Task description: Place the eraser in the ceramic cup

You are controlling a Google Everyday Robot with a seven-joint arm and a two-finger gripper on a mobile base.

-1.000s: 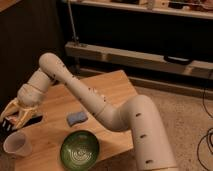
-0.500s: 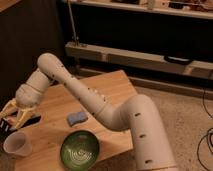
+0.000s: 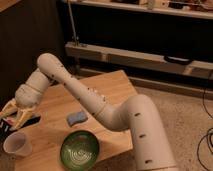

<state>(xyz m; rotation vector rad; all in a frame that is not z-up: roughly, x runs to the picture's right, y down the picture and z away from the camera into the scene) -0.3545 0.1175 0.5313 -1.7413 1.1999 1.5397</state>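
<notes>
Little has changed at the corner of the wooden surface point(image 3: 112, 85) farthest from the robot's body. Over the last second the hand point(image 3: 13, 116) has sunk only a shade lower over the same spot. The white cup point(image 3: 17, 145) and everything else on the wood lie exactly where they did.

For the task, that suggests the pick-up has already been made. The eraser has left the surface, and the cup appears to hold nothing yet.

The long white arm point(image 3: 90, 97) reaches across from the robot's body, and the hand hangs off its end pointing more sideways than down. Its two yellowish fingers point(image 3: 23, 116) are shut, clamped on the eraser.

The eraser is held up in the fingers, a dark strip sticking out past the finger on the side facing the blue-grey pad point(image 3: 76, 118). One end is tucked in close under that finger. That end already sits between the two fingers.

The cup stands upright near the front edge, close to the hand and the eraser but apart from both. The green bowl point(image 3: 80, 149) sits farther along the same edge, and the pad lies behind the bowl, in the middle of the wood.

The hand will probably need only a short carry to the cup.
</notes>
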